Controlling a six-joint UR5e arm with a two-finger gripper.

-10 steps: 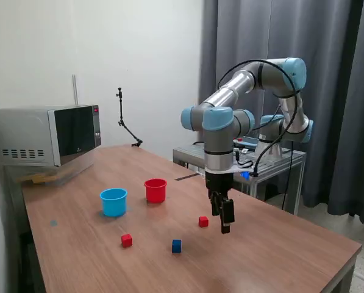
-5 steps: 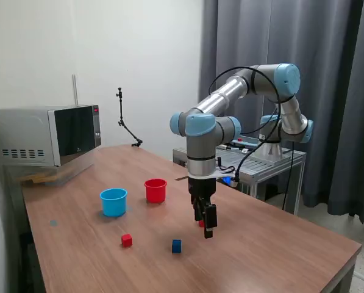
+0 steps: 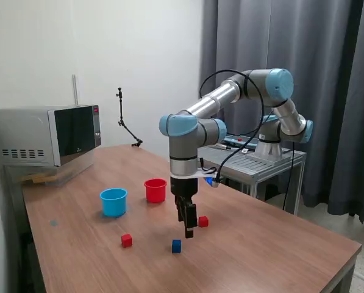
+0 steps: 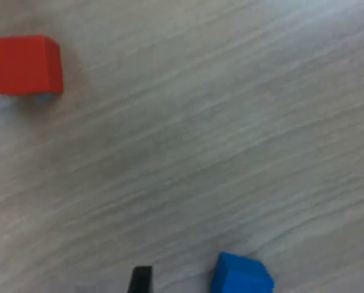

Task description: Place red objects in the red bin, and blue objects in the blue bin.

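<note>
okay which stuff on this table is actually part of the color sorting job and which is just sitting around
Part of the job: red cup, light blue cup, two red cubes, blue cube, gripper.
Just lying about: microwave, black stand.

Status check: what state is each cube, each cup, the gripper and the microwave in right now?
Gripper: above the table, nothing between its fingers; whether open, unclear.
Blue cube: on the table.
Red cubes: on the table, not in a cup.
Red cup: upright.
Light blue cup: upright.
Microwave: door closed.
</note>
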